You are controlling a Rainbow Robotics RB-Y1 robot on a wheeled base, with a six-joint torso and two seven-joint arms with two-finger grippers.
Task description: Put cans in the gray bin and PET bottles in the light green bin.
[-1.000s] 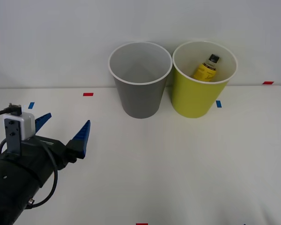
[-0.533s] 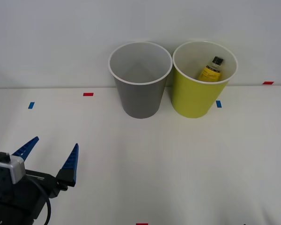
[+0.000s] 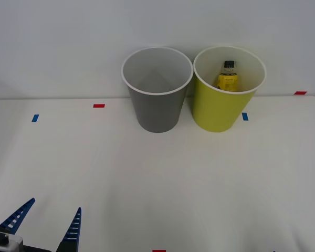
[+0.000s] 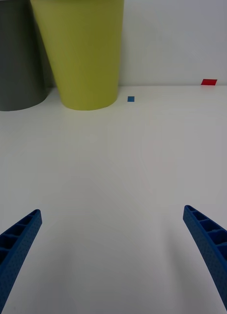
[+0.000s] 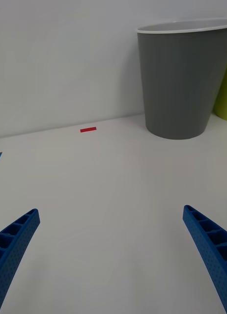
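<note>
The small yellow-labelled, black-capped PET bottle is settling upright inside the lime plastic bin (its sorting looks finished), while the left tool, fingers apart, is retreating toward the worktop's near left corner.

Both pincers spread wide

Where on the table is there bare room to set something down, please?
The whole white table between the left gripper and the two bins is bare. It is crowded only at the back, where the gray bin and the green bin stand nearly touching.
</note>
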